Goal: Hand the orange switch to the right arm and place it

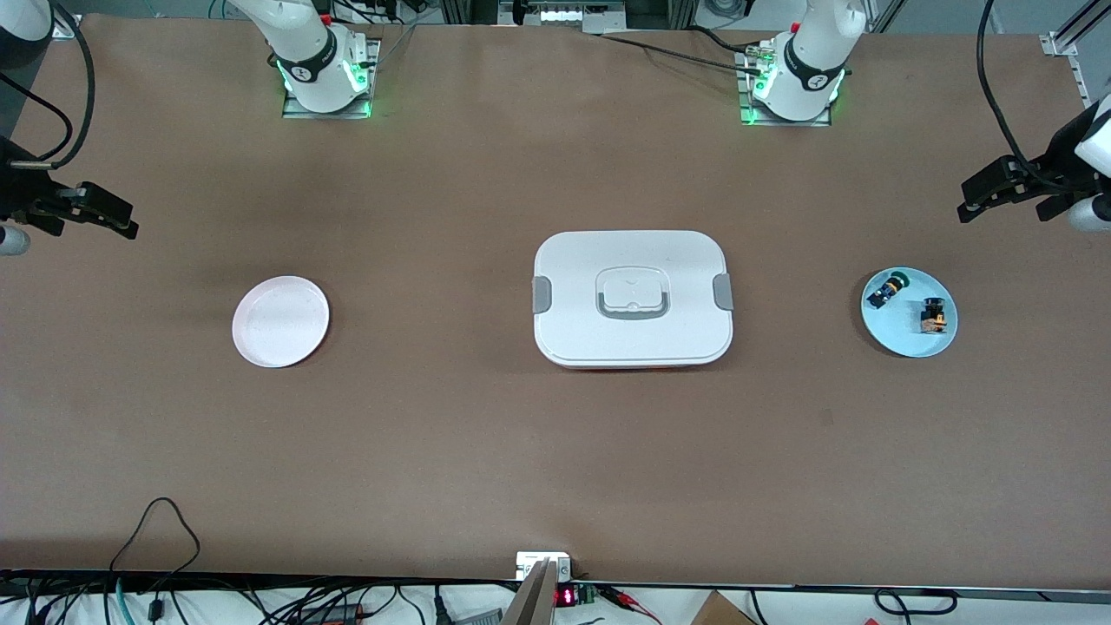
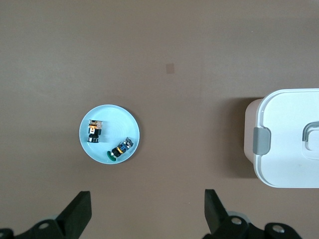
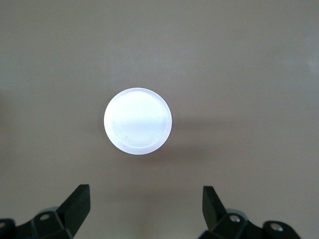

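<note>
The orange switch point(image 1: 934, 316), a tiny black block with an amber part, lies on a light blue plate point(image 1: 903, 337) toward the left arm's end of the table. It also shows in the left wrist view point(image 2: 94, 131) on that plate point(image 2: 113, 117). My left gripper point(image 1: 970, 200) hangs open and empty above the table beside the plate, its fingers wide apart in the left wrist view point(image 2: 148, 209). My right gripper point(image 1: 130, 220) hangs open and empty at the right arm's end, also seen in the right wrist view point(image 3: 146, 206).
A black-and-blue switch with a green cap point(image 1: 887, 289) shares the blue plate point(image 2: 119, 149). A white lidded box with a grey handle point(image 1: 632, 298) sits mid-table point(image 2: 286, 144). A pale empty plate point(image 1: 280, 321) lies toward the right arm's end point(image 3: 138, 121).
</note>
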